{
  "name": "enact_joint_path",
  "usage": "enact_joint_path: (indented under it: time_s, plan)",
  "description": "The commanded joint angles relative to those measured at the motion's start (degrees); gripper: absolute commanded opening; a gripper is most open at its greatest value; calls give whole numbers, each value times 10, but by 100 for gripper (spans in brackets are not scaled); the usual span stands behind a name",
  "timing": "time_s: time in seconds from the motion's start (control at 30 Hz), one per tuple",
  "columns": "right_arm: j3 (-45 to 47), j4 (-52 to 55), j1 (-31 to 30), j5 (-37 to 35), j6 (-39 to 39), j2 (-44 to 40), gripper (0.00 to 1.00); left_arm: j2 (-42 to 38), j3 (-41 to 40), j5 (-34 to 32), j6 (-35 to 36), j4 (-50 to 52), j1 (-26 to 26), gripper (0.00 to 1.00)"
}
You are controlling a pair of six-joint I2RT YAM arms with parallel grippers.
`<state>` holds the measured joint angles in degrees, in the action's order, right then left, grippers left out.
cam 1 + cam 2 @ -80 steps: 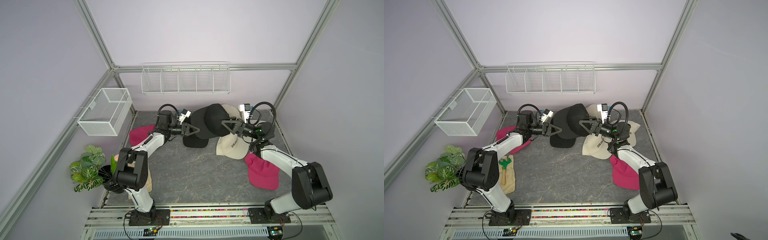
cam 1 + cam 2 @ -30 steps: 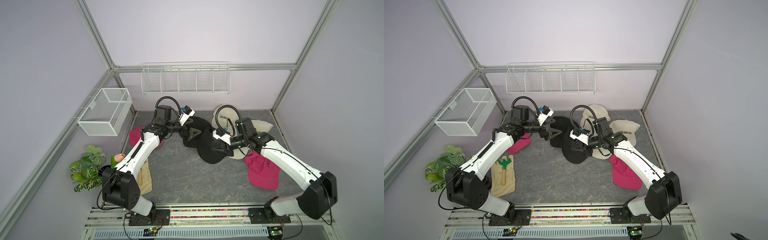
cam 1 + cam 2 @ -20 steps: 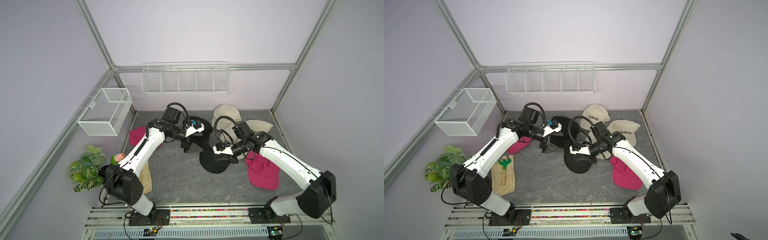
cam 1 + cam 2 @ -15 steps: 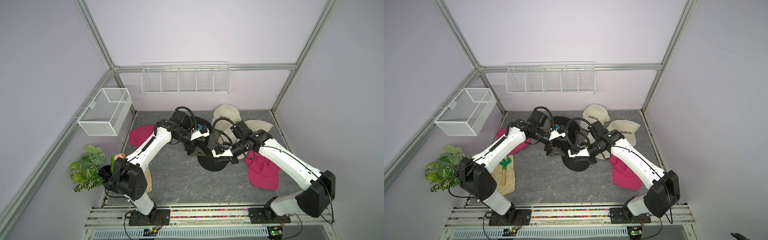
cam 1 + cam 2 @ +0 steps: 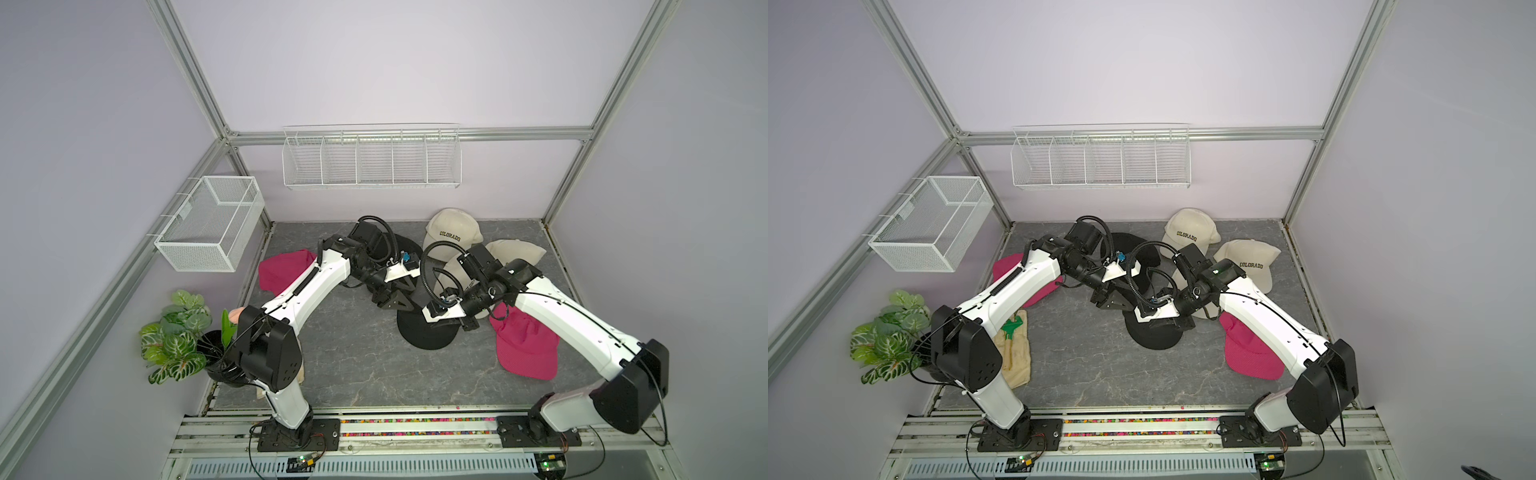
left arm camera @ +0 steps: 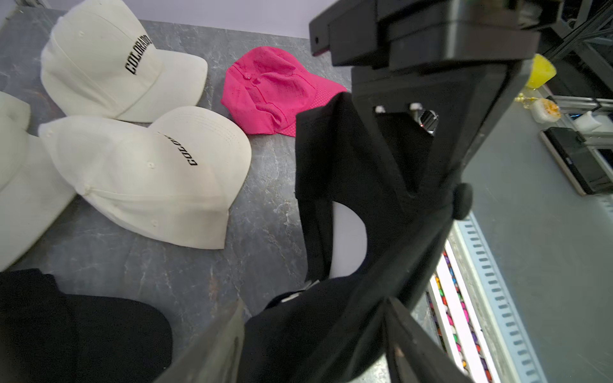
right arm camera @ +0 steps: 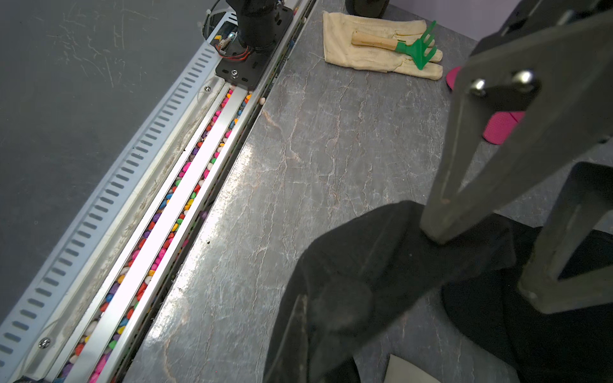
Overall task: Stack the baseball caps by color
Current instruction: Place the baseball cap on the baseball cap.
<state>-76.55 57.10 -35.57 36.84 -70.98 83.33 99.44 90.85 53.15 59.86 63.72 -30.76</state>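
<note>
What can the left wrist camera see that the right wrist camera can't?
Only the left wrist view shows the cream COLORADO caps and a whole pink cap. Only the right wrist view shows the beige cloth with a little green rake lying on it. Both views show the crumpled black cap, the grey table and the rail of coloured pebbles.

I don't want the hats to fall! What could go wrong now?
The black cap is held by the right gripper by just a pinch of fabric, so it might slip. The left gripper is right beside it; the two could bump. The right arm reaches over a pink cap and might snag it.
</note>
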Motion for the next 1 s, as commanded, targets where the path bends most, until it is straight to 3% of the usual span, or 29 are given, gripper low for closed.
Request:
enact_joint_path:
  time_s: [0.0,0.13,0.27,0.33,0.4,0.43,0.57,0.73,0.87,0.97]
  plan:
    - [-2,-7,8,6,-14,3,7,-1,1,36,61,55,-2,69]
    - [-1,-13,12,6,-11,2,6,11,8,35,73,76,-2,68]
    - [4,-40,16,18,-7,-3,7,23,14,32,62,76,-2,60]
    - [4,-40,16,21,-5,-3,7,18,12,28,50,63,-2,45]
    - [7,-40,17,17,-4,-2,8,10,7,22,34,43,-2,10]
    - [8,-40,19,15,-3,-1,9,6,7,20,30,39,-1,1]
    - [10,-27,32,28,-4,3,13,-17,-2,29,37,38,8,0]
    - [28,-13,70,104,-26,-9,22,-58,-26,78,49,15,32,0]
    - [48,-40,82,83,-13,-15,25,-91,-44,145,89,20,62,0]
    - [56,-39,89,83,-13,-17,26,-109,-58,151,89,5,68,0]
